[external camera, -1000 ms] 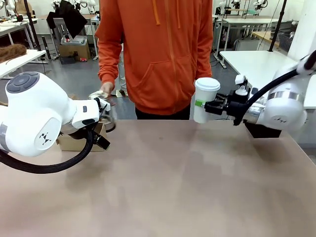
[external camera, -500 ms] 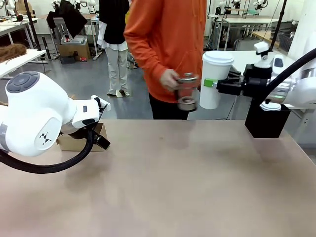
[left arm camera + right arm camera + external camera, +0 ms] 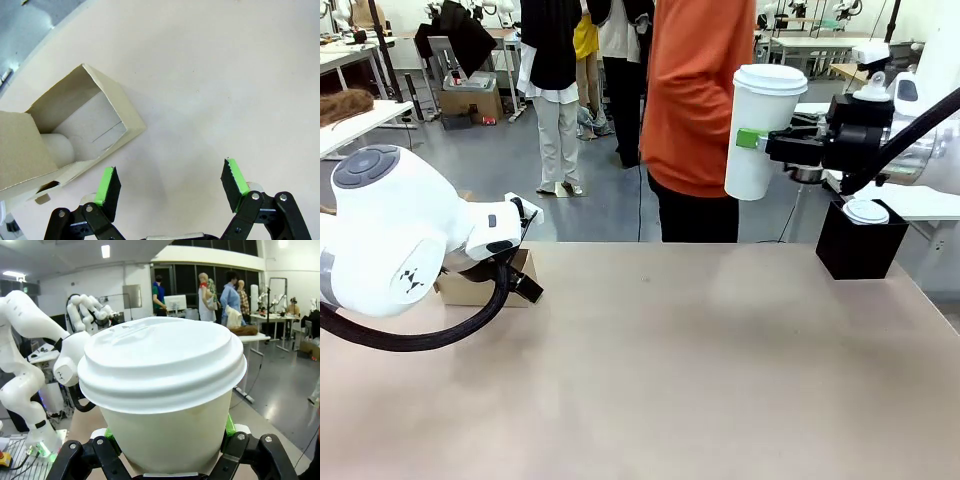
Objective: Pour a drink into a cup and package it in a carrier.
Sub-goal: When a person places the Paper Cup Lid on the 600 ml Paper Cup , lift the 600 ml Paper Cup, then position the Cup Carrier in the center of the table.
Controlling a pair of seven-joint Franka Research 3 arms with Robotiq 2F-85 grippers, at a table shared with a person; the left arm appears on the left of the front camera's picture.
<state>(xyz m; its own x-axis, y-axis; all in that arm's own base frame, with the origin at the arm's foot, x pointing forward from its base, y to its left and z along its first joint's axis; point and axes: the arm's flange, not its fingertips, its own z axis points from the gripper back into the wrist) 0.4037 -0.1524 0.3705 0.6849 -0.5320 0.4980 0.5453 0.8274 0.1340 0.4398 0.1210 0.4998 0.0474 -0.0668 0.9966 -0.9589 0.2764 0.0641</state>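
Right wrist view, fingers: we see the green pads [image 3: 229, 426] of the right gripper [image 3: 167, 440] pressed on the cup [image 3: 165, 432] from 3 and 9 o'clock, closed to the cup's own width, about halfway up its wall.
Cup: white paper, domed lid [image 3: 160, 360] seated, upright, held in the air at about 1 o'clock in the front view, well above the table [image 3: 670, 380].
Contents: we cannot tell, because the lid hides them.
Handling: we judge the paper wall thin and easily dented, and smooth enough to slide in the pads. If filled, it will be top-heavy and must be kept upright.
Where to hold: on the wall below the lid, never on the lid itself, which could pop off.
Left wrist view, fingers: the left gripper [image 3: 171, 182] is spread wide with nothing between its pads, hovering over bare table.
Carrier: the brown cardboard carrier [image 3: 127, 117] lies at 10 o'clock from those fingers, near but apart. Something white and rounded sits in it, which we cannot identify.
Surroundings: a black holder [image 3: 860, 255] stands at 3 o'clock in the front view, and a person [image 3: 695, 100] in orange stands at 12 o'clock beyond the table.
Next, as we judge: carry the cup over to the carrier at 9 o'clock and lower it into a free slot.
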